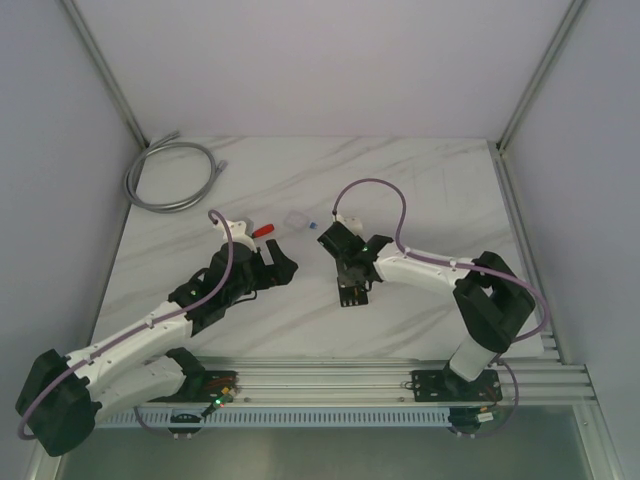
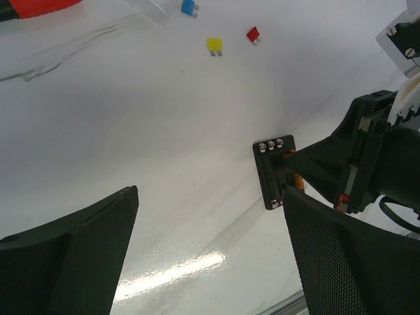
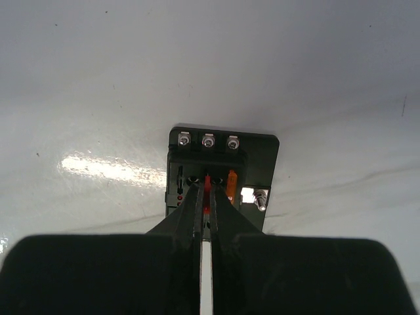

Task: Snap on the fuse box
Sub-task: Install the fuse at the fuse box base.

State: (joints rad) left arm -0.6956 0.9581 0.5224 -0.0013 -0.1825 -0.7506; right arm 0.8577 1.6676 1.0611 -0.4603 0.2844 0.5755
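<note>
The fuse box (image 3: 261, 156) is a flat black square block lying on the white marble table, also seen as the fuse box (image 1: 349, 294) and the fuse box (image 2: 272, 177). My right gripper (image 3: 207, 191) reaches down onto it, shut on a thin red fuse (image 3: 208, 182) that stands in a middle slot. An orange fuse (image 3: 231, 186) sits in the slot beside it. My left gripper (image 2: 210, 200) hovers open to the left of the box, nothing between its fingers. In the top view the right gripper (image 1: 352, 281) is over the box and the left gripper (image 1: 281, 263) is a short way to its left.
Loose yellow fuse (image 2: 214, 44), red fuse (image 2: 253, 34) and blue fuse (image 2: 189, 7) lie beyond the box. A clear cover (image 1: 295, 219) and a red-handled tool (image 1: 264, 229) lie near the left arm. A grey coiled cable (image 1: 170, 176) rests at the back left.
</note>
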